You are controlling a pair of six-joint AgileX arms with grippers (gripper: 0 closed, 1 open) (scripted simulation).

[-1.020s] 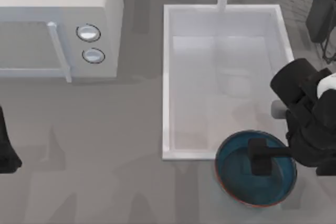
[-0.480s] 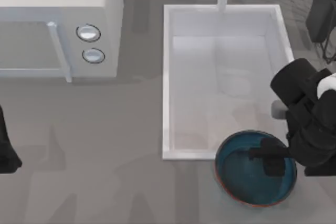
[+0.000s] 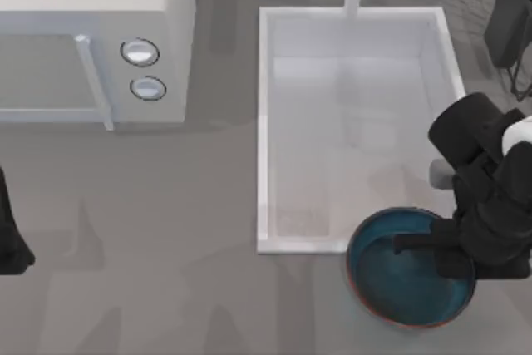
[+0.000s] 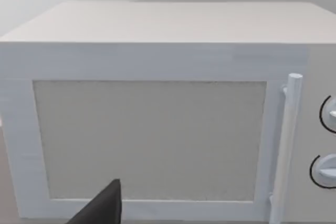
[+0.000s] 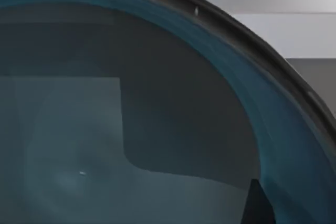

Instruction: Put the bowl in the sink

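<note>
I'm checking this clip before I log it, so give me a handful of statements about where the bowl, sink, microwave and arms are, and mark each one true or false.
1. The bowl already lies inside the sink. False: it sits at the sink's near right corner, mostly outside the basin and overlapping its rim.
2. The right gripper is over the bowl's right side. True.
3. The microwave stands to the right of the sink. False: it stands to the sink's left.
4. The left arm is at the table's left edge, far from the bowl. True.
5. The bowl's inside is white. False: it is teal-blue.
</note>
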